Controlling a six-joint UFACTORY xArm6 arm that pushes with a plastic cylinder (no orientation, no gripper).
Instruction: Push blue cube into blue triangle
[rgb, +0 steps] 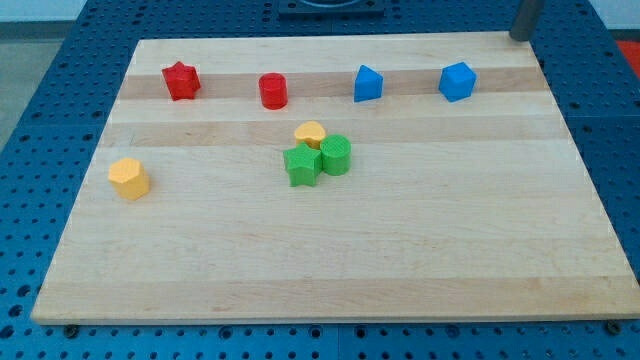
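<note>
The blue cube (457, 81) sits near the view's top right of the wooden board (400, 260). The blue triangle (368, 83) stands to its left in the same row, with a clear gap between them. My tip (520, 37) shows at the view's top right corner, at the board's far edge. It is above and to the right of the blue cube and touches no block.
A red star (181, 80) and a red cylinder (273, 91) lie left of the blue triangle. A yellow heart (310, 133), a green star (302, 165) and a green cylinder (336, 155) cluster mid-board. A yellow hexagon (129, 178) sits at the left.
</note>
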